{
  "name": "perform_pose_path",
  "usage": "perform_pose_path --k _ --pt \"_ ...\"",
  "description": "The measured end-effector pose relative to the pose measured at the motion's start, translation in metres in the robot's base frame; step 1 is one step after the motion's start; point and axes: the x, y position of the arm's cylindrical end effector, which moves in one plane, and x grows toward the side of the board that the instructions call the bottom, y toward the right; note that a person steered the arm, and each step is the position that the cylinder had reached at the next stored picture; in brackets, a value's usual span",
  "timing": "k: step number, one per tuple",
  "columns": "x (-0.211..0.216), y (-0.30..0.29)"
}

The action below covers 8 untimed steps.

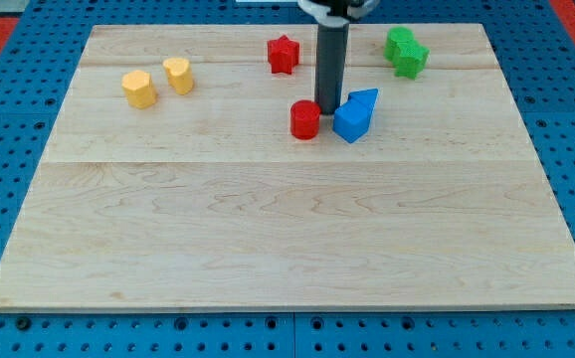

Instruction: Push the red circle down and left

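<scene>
Tip (pixel 328 106) touched down upper centre of the frame, wedged between red circle (pixel 305 119) and blue block (pixel 354 116), just right of the circle. No claw fitted, so nothing to open or close. Judged the circle light, rigid, quick to slide on smooth board (pixel 268 239). Best pushed at its upper-right edge.

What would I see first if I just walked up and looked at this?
Probably the dark rod coming down from the view's top, with my tip wedged between the red circle on its left and two blue blocks on its right. Next come two yellow blocks at upper left, a red star near the top, and green blocks at upper right.
</scene>
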Motion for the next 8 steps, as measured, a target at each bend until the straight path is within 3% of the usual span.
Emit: perform_pose_path --k 2,6,8 --pt "0.043 -0.021" --pt "-0.025 -0.038" --pt "0.023 -0.089"
